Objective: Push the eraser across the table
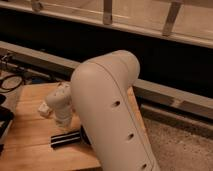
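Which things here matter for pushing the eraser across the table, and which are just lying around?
Job: eraser; table; gripper, over the table, up-left of the eraser.
Lying about: black cable loops beyond the table's far-left corner; speckled floor.

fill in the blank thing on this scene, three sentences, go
1. The small flat ___ eraser has a pale lengthwise stripe.
2. It lies on the light tan wooden ___.
3. The white tool hangs over the table, right by the ___.
Missing: black; table; eraser.
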Tool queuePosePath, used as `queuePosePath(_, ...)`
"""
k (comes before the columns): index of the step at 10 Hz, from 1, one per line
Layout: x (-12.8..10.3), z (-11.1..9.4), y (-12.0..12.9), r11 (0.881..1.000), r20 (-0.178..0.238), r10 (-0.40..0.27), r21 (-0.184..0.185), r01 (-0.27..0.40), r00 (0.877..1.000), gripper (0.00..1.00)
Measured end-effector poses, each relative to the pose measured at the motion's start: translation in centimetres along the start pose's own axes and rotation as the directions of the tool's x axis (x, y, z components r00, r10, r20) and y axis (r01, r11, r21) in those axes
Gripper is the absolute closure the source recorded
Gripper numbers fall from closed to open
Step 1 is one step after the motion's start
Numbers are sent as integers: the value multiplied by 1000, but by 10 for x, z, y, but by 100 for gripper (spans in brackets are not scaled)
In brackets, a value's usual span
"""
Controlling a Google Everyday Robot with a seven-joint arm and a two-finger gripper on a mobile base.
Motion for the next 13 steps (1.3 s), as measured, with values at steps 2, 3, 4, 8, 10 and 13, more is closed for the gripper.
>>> queuePosePath(2, -1, 2, -2, 1000, -11, 3, -18, -3, 1000, 100)
queuePosePath(3, -4, 2, 0, 1000, -17, -1, -27, 1, 1000, 100)
queuePosePath(4, -3, 3, 1, 999, -32, -6, -44, 5, 999, 100)
queuePosePath(8, 1, 8, 9, 997, -58, -11, -82, 6, 998, 100)
queuePosePath(10, 2, 10, 8, 994, -72, -6, -106, -1, 997, 100)
queuePosePath(13, 7, 12, 10, 993, -84, -1, -122, -9, 996, 100)
